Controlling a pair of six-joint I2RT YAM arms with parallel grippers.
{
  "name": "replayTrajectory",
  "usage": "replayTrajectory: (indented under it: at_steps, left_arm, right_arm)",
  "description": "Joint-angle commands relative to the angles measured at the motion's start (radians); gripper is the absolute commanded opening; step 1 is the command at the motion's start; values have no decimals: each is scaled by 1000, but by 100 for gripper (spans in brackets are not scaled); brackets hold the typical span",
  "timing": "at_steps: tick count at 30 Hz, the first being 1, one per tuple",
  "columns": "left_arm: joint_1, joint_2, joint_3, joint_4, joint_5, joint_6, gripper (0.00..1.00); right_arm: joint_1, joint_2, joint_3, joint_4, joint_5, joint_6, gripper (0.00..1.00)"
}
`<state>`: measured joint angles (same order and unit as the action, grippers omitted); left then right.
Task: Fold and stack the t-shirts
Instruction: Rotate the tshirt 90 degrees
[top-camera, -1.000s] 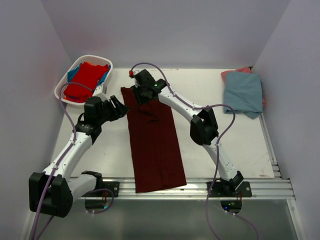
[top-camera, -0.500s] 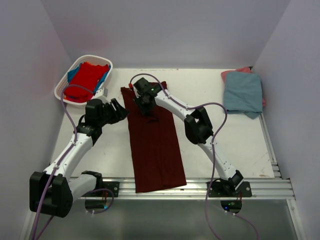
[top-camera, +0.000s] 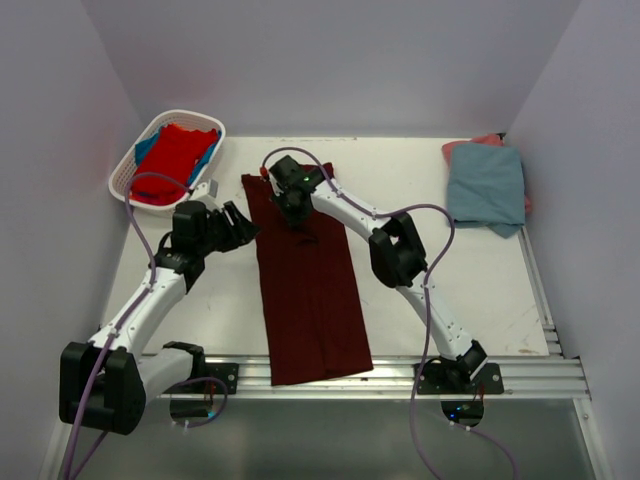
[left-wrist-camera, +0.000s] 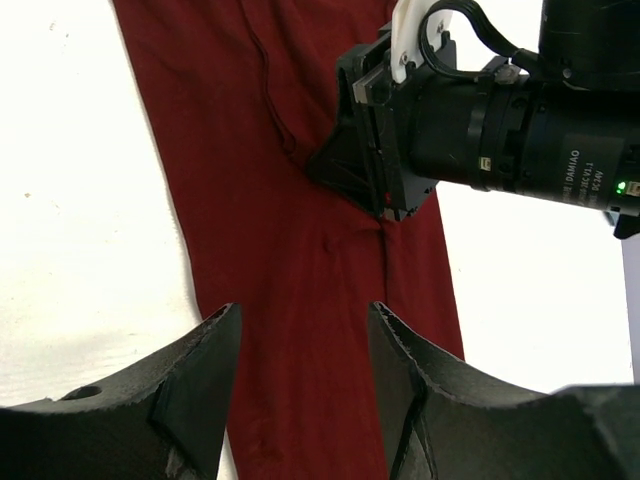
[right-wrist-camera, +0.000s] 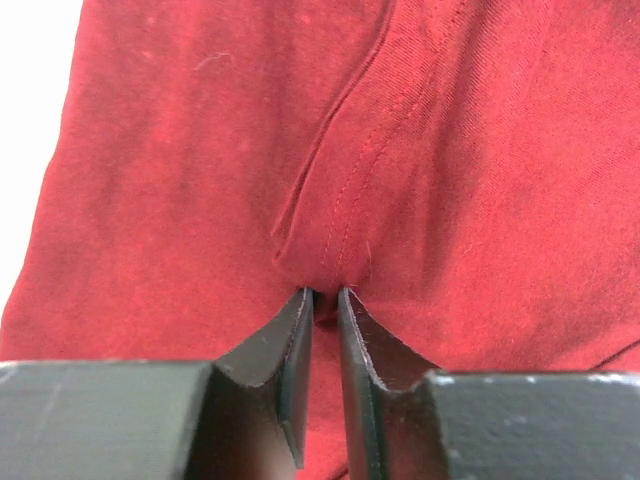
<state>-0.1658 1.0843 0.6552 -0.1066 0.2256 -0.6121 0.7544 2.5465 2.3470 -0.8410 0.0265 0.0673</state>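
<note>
A dark maroon t-shirt (top-camera: 310, 300) lies folded into a long strip down the middle of the table, its near end over the front rail. My right gripper (top-camera: 297, 213) presses down on its far part, and in the right wrist view the gripper (right-wrist-camera: 325, 292) is shut on a raised fold of the maroon cloth (right-wrist-camera: 200, 150) by a stitched seam. My left gripper (top-camera: 245, 225) hovers open just left of the strip. In the left wrist view the left gripper (left-wrist-camera: 300, 310) holds nothing, with the shirt (left-wrist-camera: 280, 250) and the right gripper (left-wrist-camera: 375, 190) ahead of it.
A white slatted basket (top-camera: 120, 180) at the back left holds a bright red shirt (top-camera: 172, 160) over blue cloth (top-camera: 145, 148). At the back right, a folded grey-blue shirt (top-camera: 487, 187) lies on a salmon pink one (top-camera: 487, 140). Walls close in on both sides.
My right gripper moved from the shirt's far edge a little toward me, came down onto the cloth and closed on a fold. The left arm barely shifted.
</note>
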Motion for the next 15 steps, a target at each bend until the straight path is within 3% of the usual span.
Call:
replayTrajectory:
  at_steps: [1,5,15]
  left_arm:
    - [3,17,-26,18,37,37,56]
    - [3,72,-86,88,90,31,55]
    - [2,201,-131,278,175,11,53]
  right_arm:
    - [-10,-54,-29,36,-11,12,19]
    - [-30,-101,-86,78,-23,28,15]
    - [-147,-203,-273,262,-327,147,10]
